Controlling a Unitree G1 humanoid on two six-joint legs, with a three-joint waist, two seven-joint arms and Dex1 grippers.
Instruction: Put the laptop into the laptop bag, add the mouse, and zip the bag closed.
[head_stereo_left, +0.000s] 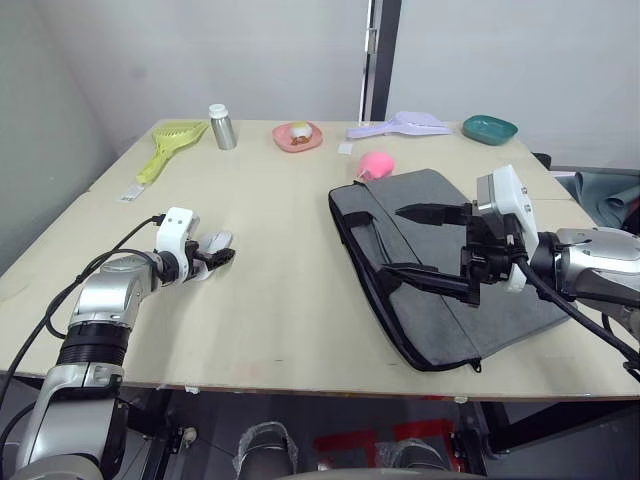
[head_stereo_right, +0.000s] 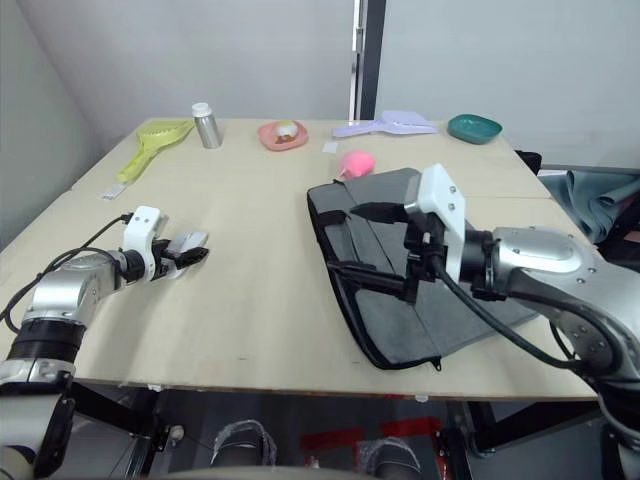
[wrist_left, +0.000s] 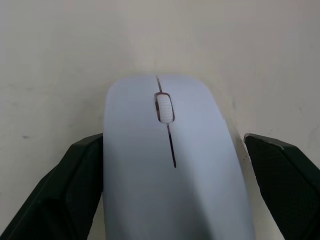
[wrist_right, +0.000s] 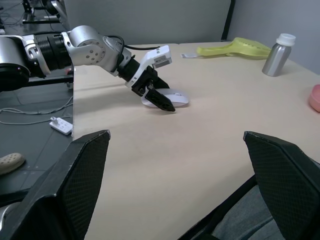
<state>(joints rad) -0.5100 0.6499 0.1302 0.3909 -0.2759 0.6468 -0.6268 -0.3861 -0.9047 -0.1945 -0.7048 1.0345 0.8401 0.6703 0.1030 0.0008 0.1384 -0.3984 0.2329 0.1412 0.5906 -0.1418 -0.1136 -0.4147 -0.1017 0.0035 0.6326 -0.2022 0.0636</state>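
Two end effectors: left end effector (head_stereo_left: 214, 256) astride the mouse (wrist_left: 172, 160), seemingly unclamped; right end effector (head_stereo_left: 430, 245) spread above the laptop bag (head_stereo_left: 440, 300).

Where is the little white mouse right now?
The small white oval mouse lies on the wooden table, on the robot's left side, between the open jaws of the left gripper, well apart from the grey fabric laptop bag.
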